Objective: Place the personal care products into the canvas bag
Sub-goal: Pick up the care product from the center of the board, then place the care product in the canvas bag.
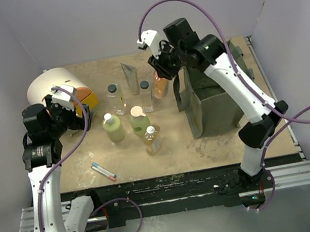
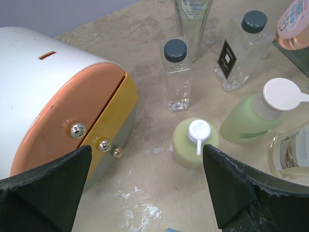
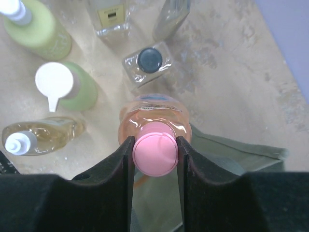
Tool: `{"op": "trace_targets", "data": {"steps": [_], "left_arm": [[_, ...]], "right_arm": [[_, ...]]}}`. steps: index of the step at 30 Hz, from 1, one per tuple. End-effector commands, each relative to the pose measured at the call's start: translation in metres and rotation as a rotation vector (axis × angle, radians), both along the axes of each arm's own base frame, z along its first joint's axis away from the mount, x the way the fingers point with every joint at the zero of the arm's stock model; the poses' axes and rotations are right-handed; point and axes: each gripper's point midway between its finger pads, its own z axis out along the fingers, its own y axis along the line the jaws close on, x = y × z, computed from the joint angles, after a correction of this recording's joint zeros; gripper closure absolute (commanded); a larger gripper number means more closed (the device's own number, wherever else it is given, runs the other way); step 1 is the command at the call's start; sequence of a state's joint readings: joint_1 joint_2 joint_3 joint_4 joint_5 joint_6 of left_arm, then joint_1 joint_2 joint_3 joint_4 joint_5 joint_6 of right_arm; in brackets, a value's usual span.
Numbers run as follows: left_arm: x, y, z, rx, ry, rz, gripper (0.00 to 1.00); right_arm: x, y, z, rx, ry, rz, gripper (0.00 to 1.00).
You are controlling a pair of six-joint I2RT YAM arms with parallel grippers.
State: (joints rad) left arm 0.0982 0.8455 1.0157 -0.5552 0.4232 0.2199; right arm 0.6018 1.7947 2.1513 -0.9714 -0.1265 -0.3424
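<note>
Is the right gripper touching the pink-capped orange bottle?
Touching. Right wrist view shows the right gripper pressed against both sides of the orange bottle at its cap.

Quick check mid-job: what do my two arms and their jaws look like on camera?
Both the left arm and right arm have white links with black joints. A purple cable loops along each. The jaws are black, wedge-shaped and matte.
</note>
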Motion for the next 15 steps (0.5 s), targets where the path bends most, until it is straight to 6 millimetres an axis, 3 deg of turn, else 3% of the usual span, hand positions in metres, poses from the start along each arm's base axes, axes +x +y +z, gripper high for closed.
{"op": "trace_targets", "data": {"steps": [1,7,15], "left_arm": [[0.005,0.001,0.013,0.005,-0.052,-0.003,0.01],[0.006,-0.001,0.011,0.001,-0.048,-0.016,0.01],[0.007,-0.001,0.012,-0.002,-0.043,-0.014,0.01]], "right_arm": [[-0.011,-0.002,0.110,0.207,-0.246,0.007,1.00],[-0.020,-0.008,0.160,0.294,-0.331,-0.014,1.00],[-0.043,-0.036,0.222,0.383,-0.486,-0.067,1.00]]}}
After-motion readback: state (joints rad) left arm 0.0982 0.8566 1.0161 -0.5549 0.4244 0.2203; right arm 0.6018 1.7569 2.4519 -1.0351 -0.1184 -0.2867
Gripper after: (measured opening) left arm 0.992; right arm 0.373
